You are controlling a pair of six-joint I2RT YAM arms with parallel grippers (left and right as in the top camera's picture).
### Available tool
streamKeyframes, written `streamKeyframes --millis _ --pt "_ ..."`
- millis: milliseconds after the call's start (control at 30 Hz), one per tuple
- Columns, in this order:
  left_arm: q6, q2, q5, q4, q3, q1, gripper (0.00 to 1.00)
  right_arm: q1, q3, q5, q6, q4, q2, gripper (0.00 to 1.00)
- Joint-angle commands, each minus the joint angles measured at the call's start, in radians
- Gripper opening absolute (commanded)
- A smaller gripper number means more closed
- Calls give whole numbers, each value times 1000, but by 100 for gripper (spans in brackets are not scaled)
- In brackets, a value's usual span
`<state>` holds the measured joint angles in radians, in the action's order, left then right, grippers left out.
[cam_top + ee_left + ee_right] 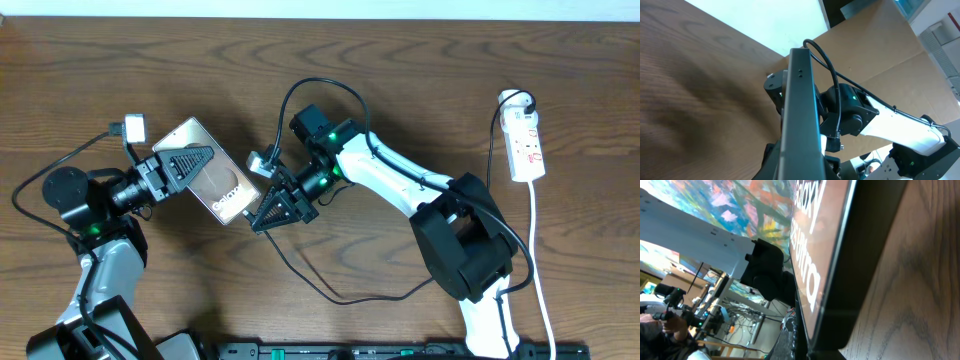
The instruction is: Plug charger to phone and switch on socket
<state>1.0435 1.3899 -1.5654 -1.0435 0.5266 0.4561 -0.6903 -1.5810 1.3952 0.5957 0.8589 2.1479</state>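
We see our left claw (200, 160) clamped on the flat, glossy bronze phone (228, 186). Our right claw (264, 217) sits at the phone's lettered end; it is shut.

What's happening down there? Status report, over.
Left pincer shut on phone. Right pincer at phone's labelled end, shut. Charger trails behind it. Socket far off, no pincer near.

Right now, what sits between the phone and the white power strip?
In the overhead view, the right arm lies there, its fingers beside the phone, with wooden table before the power strip.
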Motion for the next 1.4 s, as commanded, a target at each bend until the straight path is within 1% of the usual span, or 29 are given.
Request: streamKeyframes --millis 0,667,967,1367 --pt "0 -6 -6 -6 1 -4 7 6 -9 21 23 -3 8 1" --pt "-2 -6 -6 -6 1 -4 7 6 -9 33 22 -16 8 1" --pt "-2 -6 -6 -6 1 -4 7 6 -9 32 -58 -79 8 1" --pt "-2 -6 -6 -6 1 -4 7 6 -9 32 -76 -81 8 1"
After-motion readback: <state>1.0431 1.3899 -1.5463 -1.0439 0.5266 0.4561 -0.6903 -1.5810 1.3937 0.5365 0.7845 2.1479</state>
